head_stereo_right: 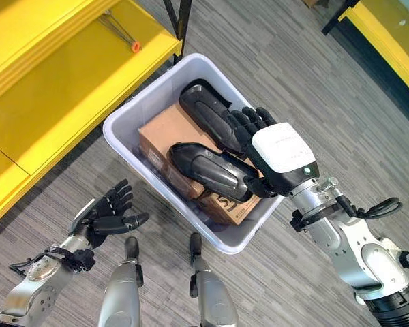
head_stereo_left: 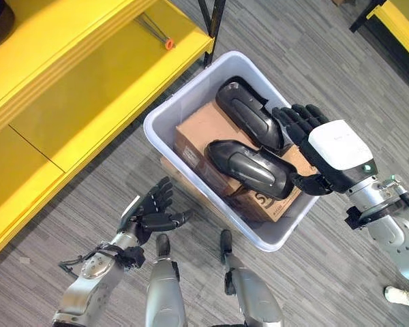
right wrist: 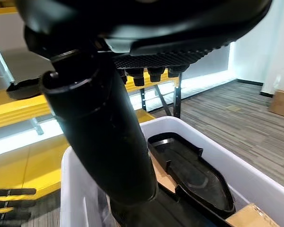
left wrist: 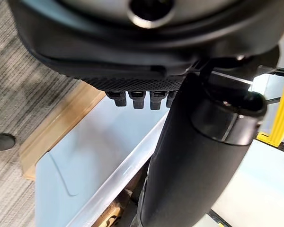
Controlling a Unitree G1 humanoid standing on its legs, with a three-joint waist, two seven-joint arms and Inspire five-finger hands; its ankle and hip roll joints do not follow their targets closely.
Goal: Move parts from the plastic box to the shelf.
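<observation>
Now right hand (head_stereo_right: 276, 158) hovers above the black part (head_stereo_right: 208, 170) in plastic box (head_stereo_right: 126, 112).

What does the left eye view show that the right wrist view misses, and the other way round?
The left eye view alone shows the whole left hand open over the floor, beside the plastic box, and an orange-tipped tool on the yellow shelf. The right wrist view alone shows a far cardboard carton on the floor. Both show the right hand over black parts in the box.
</observation>
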